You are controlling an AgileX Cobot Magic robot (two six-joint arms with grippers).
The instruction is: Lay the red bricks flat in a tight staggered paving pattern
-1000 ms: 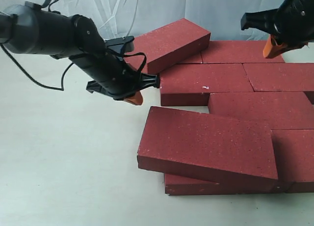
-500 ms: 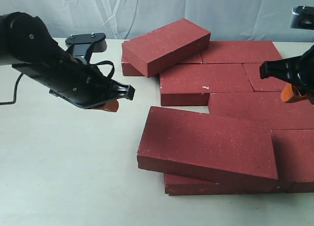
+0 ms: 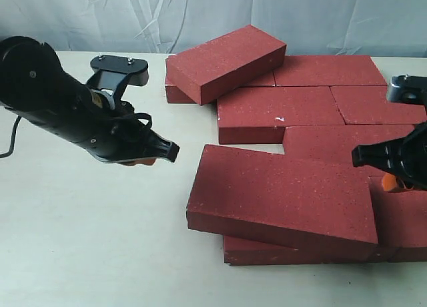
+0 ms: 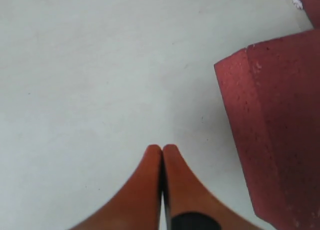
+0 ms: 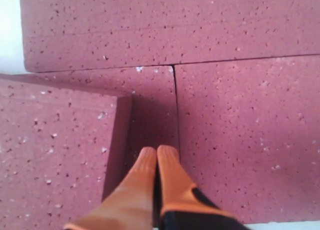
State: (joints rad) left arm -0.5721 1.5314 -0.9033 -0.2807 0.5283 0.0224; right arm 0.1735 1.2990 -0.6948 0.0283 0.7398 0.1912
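While neither of my grippers carries anything, the red bricks (image 3: 313,130) cover my right half of the desk (image 3: 93,247), from its far edge down toward the near edge. They are dark red, matte, rectangular slabs, peppered with fine pale and dark specks. Most lie flat in staggered rows with thin seams between them, though a pale gap of desk shows in the middle of the patch. The chipped brick (image 3: 280,107) lies flat in the second row from the far edge, with a small white nick on its near top edge. Two are not flat. The far brick (image 3: 227,57) leans askew across its neighbours by the far edge. The near brick (image 3: 283,197) lies tilted on top of a lower brick (image 3: 267,251), its left end jutting past it.

My left gripper (image 4: 161,151) has its orange fingers pressed together with nothing between them. It hovers over bare desk to the left of the patch, near a corner of the near brick. My right gripper (image 5: 157,152) is likewise pressed tight, its tips over a seam between two flat bricks, just beside the raised edge of the near brick and toward the desk's right edge. Whether the tips touch the surface I cannot tell. A pale blue cloth (image 3: 133,13) hangs behind the far edge.
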